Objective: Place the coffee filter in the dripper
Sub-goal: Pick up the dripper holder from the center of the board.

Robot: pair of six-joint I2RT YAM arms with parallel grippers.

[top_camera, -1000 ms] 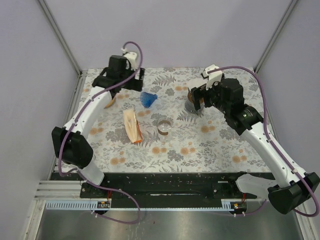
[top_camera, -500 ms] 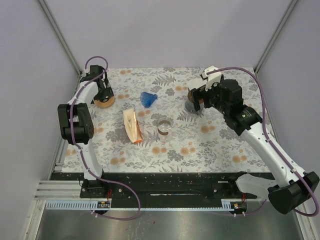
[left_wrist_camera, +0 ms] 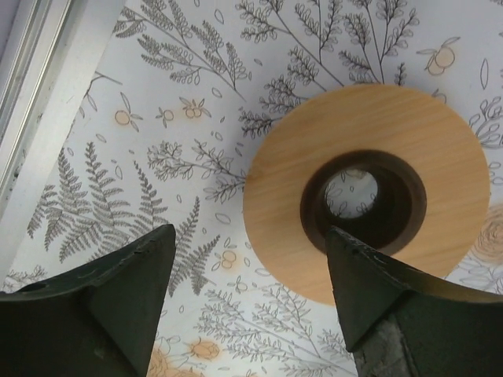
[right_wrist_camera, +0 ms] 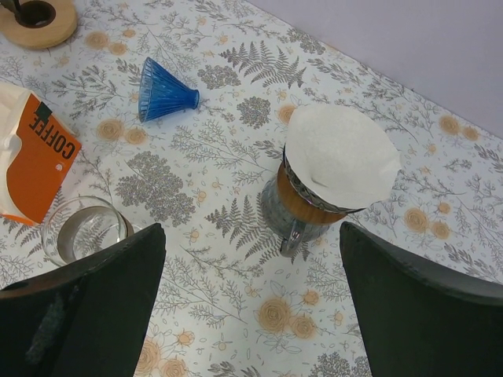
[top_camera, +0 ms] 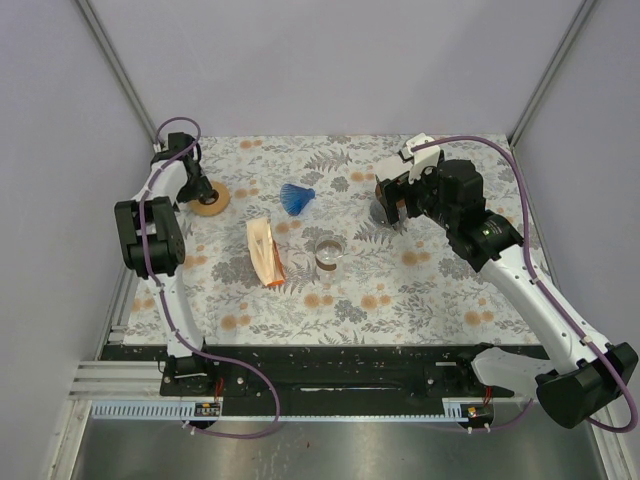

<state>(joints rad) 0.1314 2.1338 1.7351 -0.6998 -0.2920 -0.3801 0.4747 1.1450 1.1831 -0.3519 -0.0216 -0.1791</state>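
Filter is white paper, and it sits in the top of a grey pot with a brown band. The pot stands at the back right of the surface, which has a print of leaves and flowers.

The right fingers are wide apart. They hang over the pot and hold nothing. From the top view they hide part of the pot.

A blue cone lies on its side near the back middle, well apart from the pot. A glass stands nearer the front, between the cone and the pot. Just beside the glass lies a bag, white and orange, with the word COFFEE on it.

A wood ring with a hole in it lies flat at the back left, near the edge. The left fingers are right above it. They are apart too, with nothing in them. One finger looks to be over the edge of the hole. I cannot tell if it touches the ring.
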